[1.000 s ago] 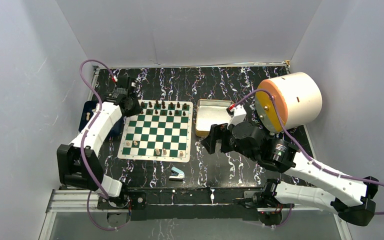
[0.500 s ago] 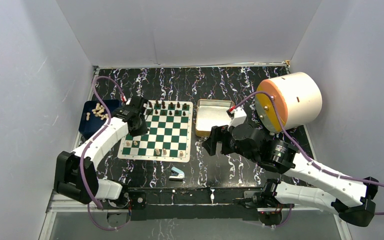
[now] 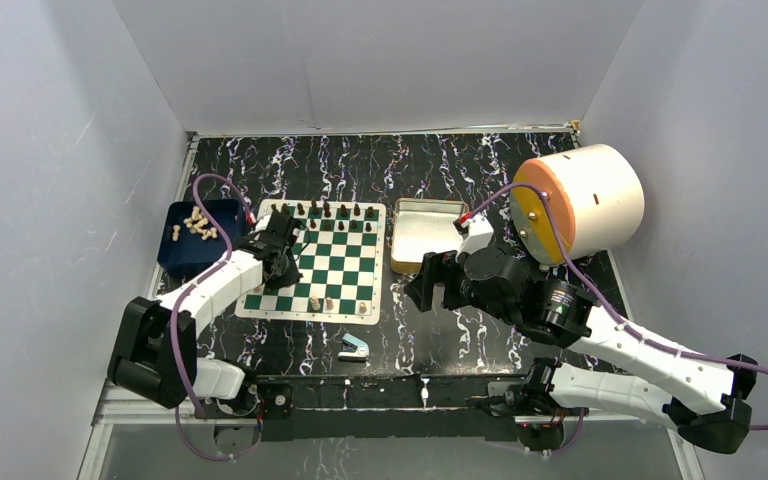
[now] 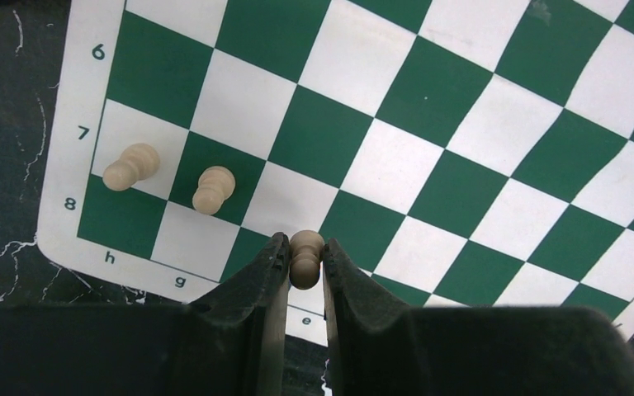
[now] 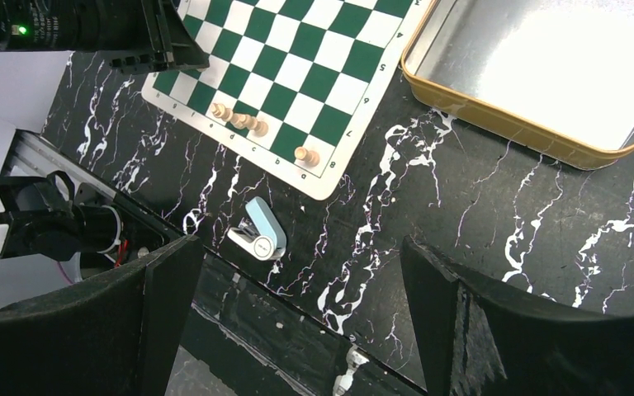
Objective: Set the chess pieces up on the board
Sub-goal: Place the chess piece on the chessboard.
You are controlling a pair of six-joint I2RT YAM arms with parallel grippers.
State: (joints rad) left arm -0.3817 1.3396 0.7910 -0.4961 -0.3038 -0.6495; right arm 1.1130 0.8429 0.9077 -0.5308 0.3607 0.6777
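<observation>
The green-and-white board (image 3: 345,266) lies left of centre. Several dark pieces (image 3: 330,211) line its far edge and pale pieces (image 3: 329,303) stand along its near rows. My left gripper (image 3: 282,258) is over the board's left part, shut on a pale pawn (image 4: 305,257) held just above the near edge squares (image 4: 429,124). Two pale pawns (image 4: 130,166) (image 4: 213,188) stand left of it on row 7. My right gripper (image 3: 422,285) hangs open and empty (image 5: 297,276) over the bare table right of the board (image 5: 297,58).
A dark blue tray (image 3: 182,256) with several loose pale pieces (image 3: 200,222) sits left of the board. A silver tin (image 3: 423,232) stands to the board's right, a white cylinder with an orange face (image 3: 580,200) beyond it. A blue-and-white stapler-like object (image 3: 354,347) lies near the front edge.
My left arm has moved from the board's far-left corner toward the near side and down, over the board, with the pale pawn in its jaws. The right arm has not moved.
</observation>
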